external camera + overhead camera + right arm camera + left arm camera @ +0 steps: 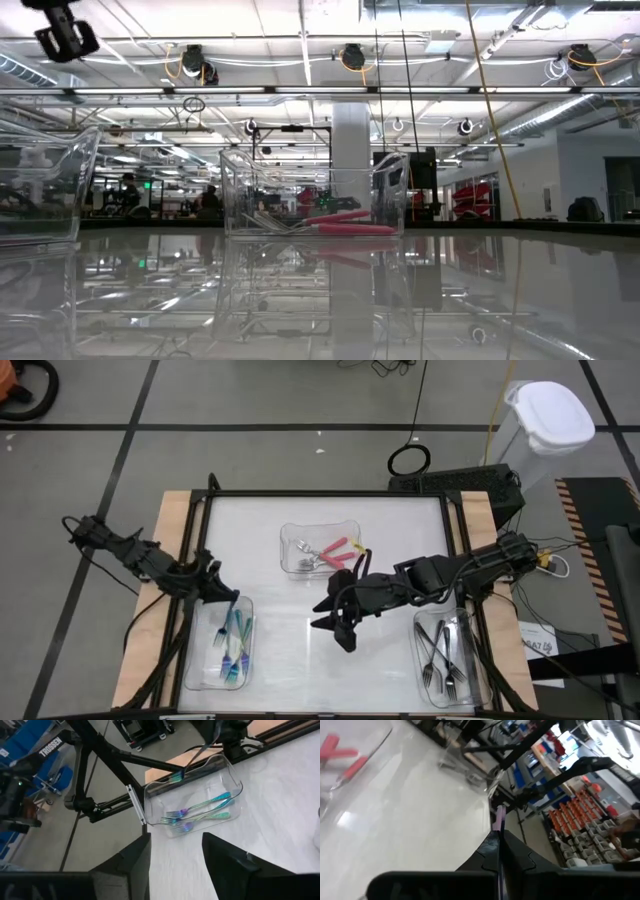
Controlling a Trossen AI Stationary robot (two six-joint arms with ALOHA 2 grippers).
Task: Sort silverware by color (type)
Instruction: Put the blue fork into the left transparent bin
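Left gripper (228,600) pinches a teal utensil (499,818) over the teal tray (196,660), likely to drop it with its matches; right gripper (345,632) hovers spread and empty, pink pieces (338,552) in the tray just beyond it.

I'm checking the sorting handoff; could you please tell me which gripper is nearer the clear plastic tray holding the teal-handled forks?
Left. The left gripper hovers over the clear plastic tray of teal-handled forks, gripping one. The right gripper hangs open mid-table.
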